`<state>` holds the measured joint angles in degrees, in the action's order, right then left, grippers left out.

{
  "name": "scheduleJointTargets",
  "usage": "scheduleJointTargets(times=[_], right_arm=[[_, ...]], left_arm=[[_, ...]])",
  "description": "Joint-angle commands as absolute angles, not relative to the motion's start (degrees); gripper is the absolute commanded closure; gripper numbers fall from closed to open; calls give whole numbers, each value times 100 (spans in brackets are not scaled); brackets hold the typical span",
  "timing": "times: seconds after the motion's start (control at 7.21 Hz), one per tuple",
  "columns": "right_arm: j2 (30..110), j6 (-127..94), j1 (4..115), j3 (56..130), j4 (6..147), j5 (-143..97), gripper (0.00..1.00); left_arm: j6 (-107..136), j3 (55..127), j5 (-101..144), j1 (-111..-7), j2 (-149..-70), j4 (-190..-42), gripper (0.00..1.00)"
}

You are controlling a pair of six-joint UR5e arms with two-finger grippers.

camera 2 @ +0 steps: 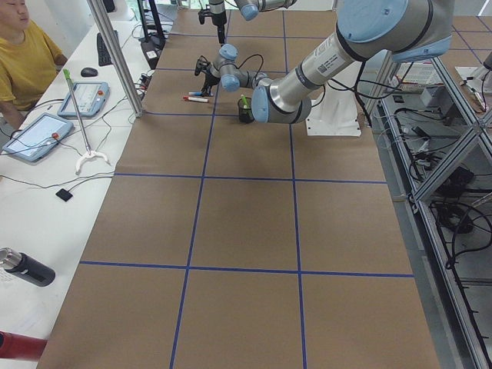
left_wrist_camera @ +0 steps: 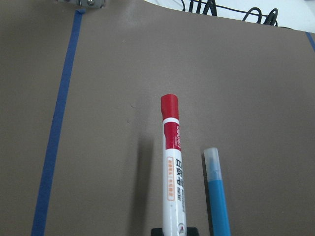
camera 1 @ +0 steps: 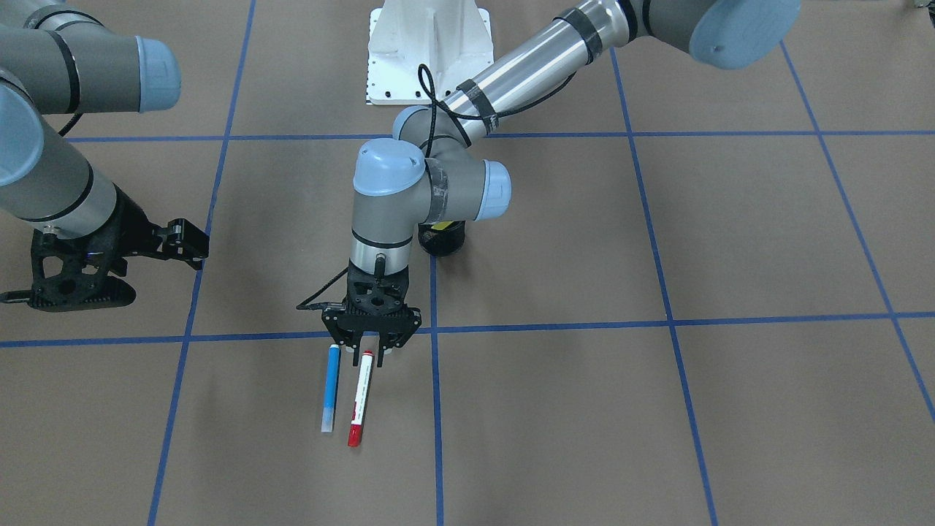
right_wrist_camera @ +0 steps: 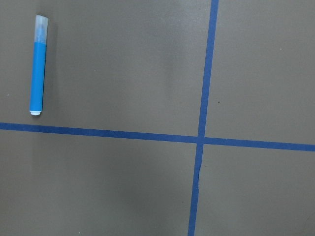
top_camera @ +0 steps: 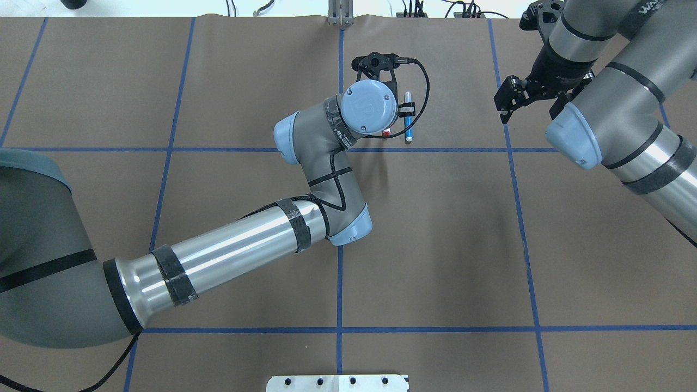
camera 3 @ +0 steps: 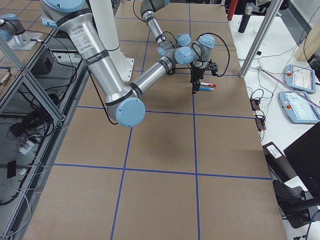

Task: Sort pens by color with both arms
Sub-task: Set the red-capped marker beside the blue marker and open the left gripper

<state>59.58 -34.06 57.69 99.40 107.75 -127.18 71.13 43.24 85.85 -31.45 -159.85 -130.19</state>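
The white pen with a red cap [camera 1: 360, 398] lies lengthwise beside the blue pen [camera 1: 331, 387] on the brown table. My left gripper [camera 1: 371, 349] points down at the red-capped pen's [left_wrist_camera: 172, 177] bare end, partly open around that end; the pen's offset shadow suggests it is slightly raised. The blue pen [left_wrist_camera: 216, 196] rests flat just beside it, free. My right gripper [top_camera: 509, 100] hangs well to the side over bare table with nothing seen in it; whether it is open or shut I cannot tell. The right wrist view shows only the blue pen [right_wrist_camera: 38, 64].
A black mesh cup [camera 1: 440, 239] stands behind the left wrist, mostly hidden, with a green pen [camera 2: 242, 101] poking out. The white pedestal [camera 1: 427, 51] is at the robot's base. A person [camera 2: 27, 61] sits at a side desk with tablets. Blue tape lines grid the table.
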Motion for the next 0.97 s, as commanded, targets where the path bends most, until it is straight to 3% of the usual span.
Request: scheduleJointTargets(times=[0.0,0.28,0.42,0.83], right_arm=[[5950,-3410,5766,9940,10775,-12709,1],[5924,-3445,5766,9949,10775,-12718,0],[5906,-3454,5766,9949,10775,-12735,1],[5845,-4022,5731,9993,10434,-12779,1]], left_arm=[[7110,4333,8578,-3138,-15987,-13017,2],[6927,4621,8657,-3164,-15952,-12947,1],[6865,5119,8910,-3216,-15796,-12494,1],[6279,7812,10271,-3664,-14945,-9853,1]])
